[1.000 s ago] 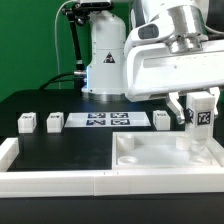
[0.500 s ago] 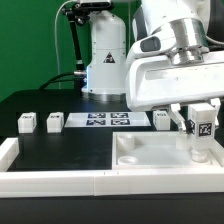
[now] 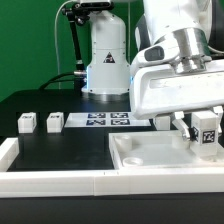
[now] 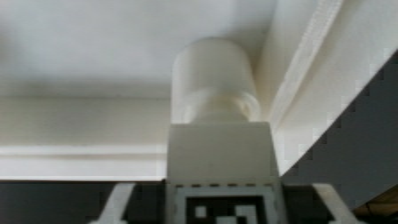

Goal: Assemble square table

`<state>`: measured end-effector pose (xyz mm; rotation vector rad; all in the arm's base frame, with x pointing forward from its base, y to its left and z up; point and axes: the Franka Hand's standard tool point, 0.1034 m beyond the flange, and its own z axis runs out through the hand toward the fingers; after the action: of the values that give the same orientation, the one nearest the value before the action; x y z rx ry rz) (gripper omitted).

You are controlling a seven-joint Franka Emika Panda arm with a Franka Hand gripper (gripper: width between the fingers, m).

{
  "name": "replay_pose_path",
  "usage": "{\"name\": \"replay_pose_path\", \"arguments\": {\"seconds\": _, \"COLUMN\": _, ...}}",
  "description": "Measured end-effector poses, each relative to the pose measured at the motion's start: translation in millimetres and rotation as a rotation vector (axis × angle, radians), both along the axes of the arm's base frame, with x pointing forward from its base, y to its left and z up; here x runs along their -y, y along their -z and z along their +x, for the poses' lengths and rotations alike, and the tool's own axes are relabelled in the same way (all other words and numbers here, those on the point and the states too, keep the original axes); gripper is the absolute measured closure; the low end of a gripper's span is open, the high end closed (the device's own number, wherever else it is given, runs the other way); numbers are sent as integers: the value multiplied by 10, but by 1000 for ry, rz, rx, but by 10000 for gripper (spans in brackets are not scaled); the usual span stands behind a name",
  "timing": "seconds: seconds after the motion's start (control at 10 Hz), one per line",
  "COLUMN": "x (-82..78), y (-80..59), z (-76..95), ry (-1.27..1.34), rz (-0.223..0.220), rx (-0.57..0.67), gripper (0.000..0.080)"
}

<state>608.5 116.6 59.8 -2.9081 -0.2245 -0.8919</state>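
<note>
- The hand (image 3: pixel 206 124) holds one white leg (image 3: pixel 208 136) tight between its fingers.
- Since a second ago, hand and leg have gone lower and toward the exterior view's right.
- The leg's round end is by the rim of the square top (image 3: pixel 150 160), at its corner.
- Three spare legs (image 3: pixel 27 122) have stayed on the bench (image 3: pixel 60 150).

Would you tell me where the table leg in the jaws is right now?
The leg hangs upright at the exterior view's far right, held in the jaws at the front right corner of the tabletop.
</note>
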Motion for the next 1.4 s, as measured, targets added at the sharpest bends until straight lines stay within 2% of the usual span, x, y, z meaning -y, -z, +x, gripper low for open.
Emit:
{"name": "replay_pose_path", "arguments": {"seconds": 0.4, "x": -2, "y": 27, "z": -13, "ry": 3, "rz": 1, "rx": -30, "gripper": 512}}
{"name": "replay_pose_path", "arguments": {"seconds": 0.5, "x": -2, "y": 29, "z": -14, "ry": 3, "rz": 1, "rx": -31, "gripper": 289}}
{"name": "replay_pose_path", "arguments": {"seconds": 0.6, "x": -2, "y": 30, "z": -15, "ry": 3, "rz": 1, "rx": -31, "gripper": 289}}
{"name": "replay_pose_path", "arguments": {"seconds": 0.7, "x": -2, "y": 34, "z": -16, "ry": 3, "rz": 1, "rx": -32, "gripper": 178}}
{"name": "replay_pose_path", "arguments": {"seconds": 1.1, "x": -1, "y": 30, "z": -16, "ry": 2, "rz": 1, "rx": -33, "gripper": 151}}
{"name": "replay_pose_path", "arguments": {"seconds": 1.2, "x": 0, "y": -43, "z": -5, "ry": -1, "rz": 1, "rx": -49, "gripper": 151}}
{"name": "replay_pose_path", "arguments": {"seconds": 1.4, "x": 52, "y": -294, "z": 47, "ry": -2, "rz": 1, "rx": -80, "gripper": 151}}
